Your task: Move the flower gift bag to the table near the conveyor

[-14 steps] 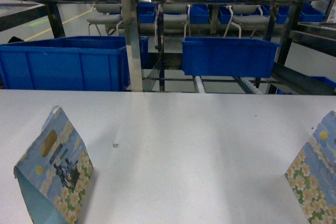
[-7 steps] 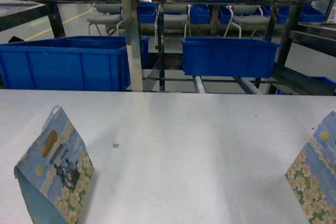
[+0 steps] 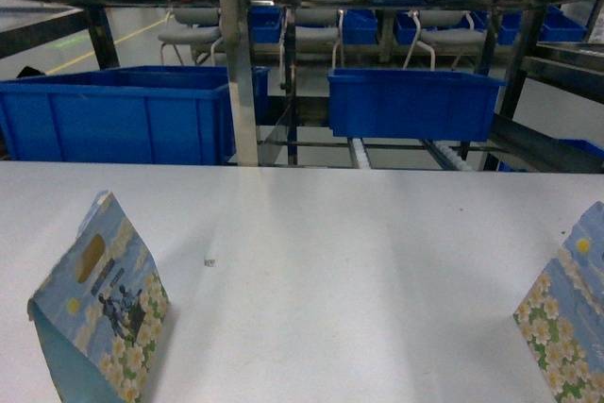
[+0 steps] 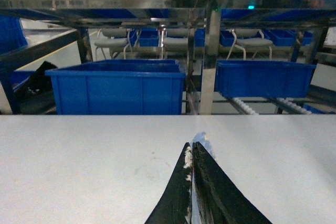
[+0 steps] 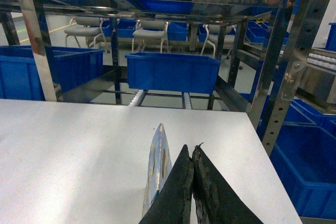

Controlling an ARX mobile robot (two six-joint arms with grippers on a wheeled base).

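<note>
Two flower gift bags stand on the white table (image 3: 330, 261), one at the left front (image 3: 99, 304) and one at the right front (image 3: 566, 323). Neither gripper shows in the head view. In the left wrist view my left gripper (image 4: 191, 145) is shut and empty, with a thin pale-blue edge of a flower gift bag (image 4: 202, 140) just beyond the fingers. My right gripper (image 5: 190, 149) is shut with nothing between its fingers. A flower gift bag (image 5: 157, 166) stands edge-on just to its left. The conveyor (image 3: 444, 151) of pale rollers lies beyond the table's far edge.
A large blue bin (image 3: 113, 125) and a smaller blue bin (image 3: 411, 101) sit behind the table's far edge, with a steel post (image 3: 236, 63) between them. Grey chairs (image 3: 316, 35) stand further back. More blue bins (image 5: 310, 171) lie past the table's right edge.
Both bags sit very slightly lower in the head view than a second ago. Nothing else has visibly moved.
</note>
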